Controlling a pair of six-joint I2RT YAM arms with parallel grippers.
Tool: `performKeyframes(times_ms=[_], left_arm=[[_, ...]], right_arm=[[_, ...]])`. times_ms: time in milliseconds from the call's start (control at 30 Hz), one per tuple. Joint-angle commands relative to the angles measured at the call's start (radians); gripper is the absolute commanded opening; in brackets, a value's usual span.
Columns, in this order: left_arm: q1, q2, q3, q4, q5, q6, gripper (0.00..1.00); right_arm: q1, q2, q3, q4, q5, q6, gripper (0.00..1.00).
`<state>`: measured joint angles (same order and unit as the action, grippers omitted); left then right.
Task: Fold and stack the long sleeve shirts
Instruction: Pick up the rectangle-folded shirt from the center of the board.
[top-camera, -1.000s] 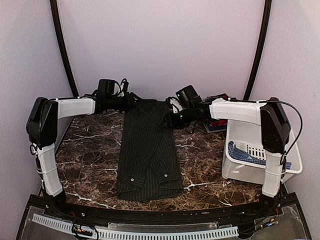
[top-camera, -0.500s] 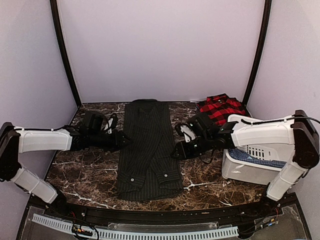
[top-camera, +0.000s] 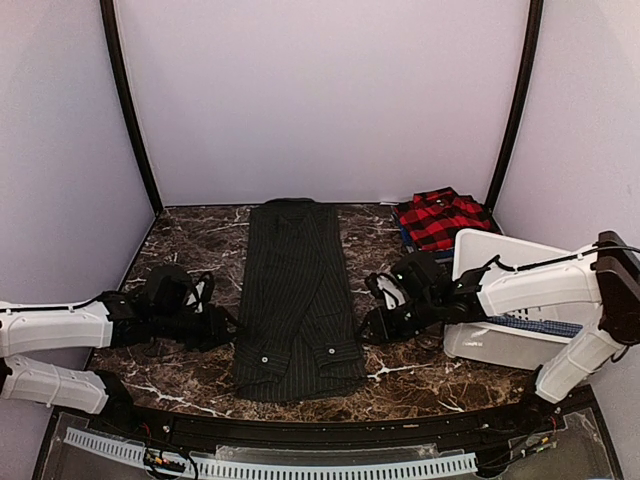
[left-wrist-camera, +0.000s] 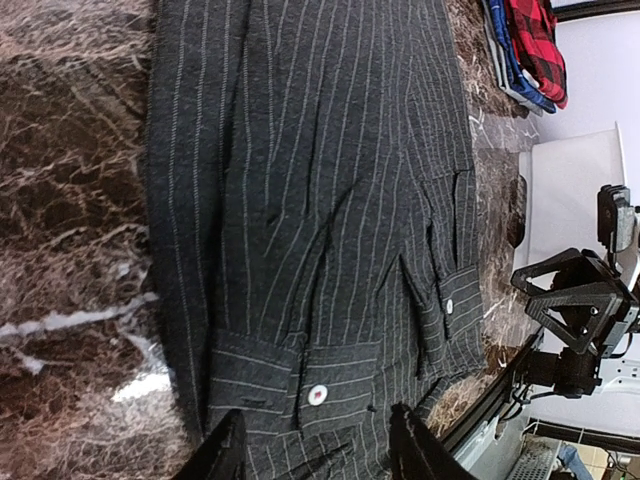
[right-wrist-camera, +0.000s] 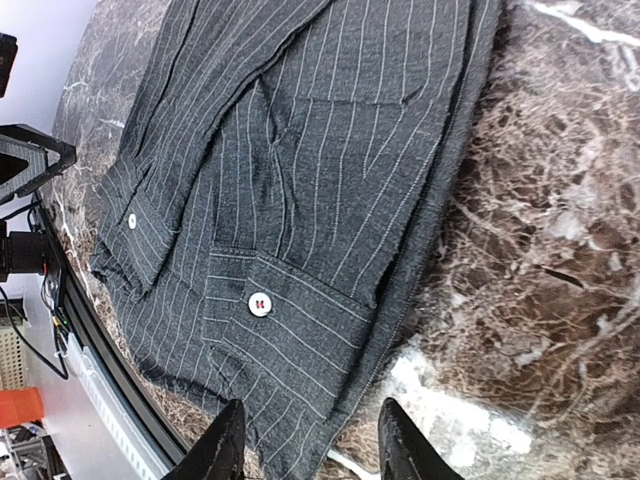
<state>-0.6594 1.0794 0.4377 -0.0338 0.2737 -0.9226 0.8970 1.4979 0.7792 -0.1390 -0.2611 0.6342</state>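
The pinstripe shirt (top-camera: 297, 300) lay flat down the middle of the table (top-camera: 180, 240), folded into a long narrow strip, with its collar at the far edge and its buttoned cuffs at the near end. The left gripper (top-camera: 215, 326) sat low just beside the shirt's left edge, near the cuffs. The right gripper (top-camera: 375, 322) faced it from the right edge, with the shirt between them. In the left wrist view the fingers (left-wrist-camera: 225, 455) stood partly apart and clamped nothing, with striped cloth and a white button (left-wrist-camera: 317, 395) showing in the gap. The right wrist view showed the same: its fingers (right-wrist-camera: 225, 445) were parted over the cuff end and held nothing. Whether any fingertip brushed the cloth could not be told from these angles. The plaid shirt (top-camera: 440, 218) lay folded in the far right corner, behind the white bin (top-camera: 490, 345), which the right arm crossed.
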Motion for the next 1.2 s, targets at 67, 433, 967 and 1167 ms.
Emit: performKeyframes(times_ms=[67, 433, 967, 1167], left_arm=[[-0.003, -0.057, -0.057, -0.104, -0.036, -0.033, 0.47], [-0.003, -0.059, -0.112, -0.080, 0.034, -0.064, 0.47], [-0.005, 0.087, -0.110, 0.031, 0.103, -0.070, 0.37], [-0.007, 0.109, -0.108, 0.075, 0.125, -0.089, 0.29]], right_arm=[[0.010, 0.071, -0.023, 0.104, -0.077, 0.039, 0.42], [0.010, 0.138, -0.036, 0.096, -0.105, 0.037, 0.41], [0.010, 0.183, -0.034, 0.132, -0.159, 0.062, 0.29], [0.009, 0.184, -0.011, 0.126, -0.164, 0.067, 0.26]])
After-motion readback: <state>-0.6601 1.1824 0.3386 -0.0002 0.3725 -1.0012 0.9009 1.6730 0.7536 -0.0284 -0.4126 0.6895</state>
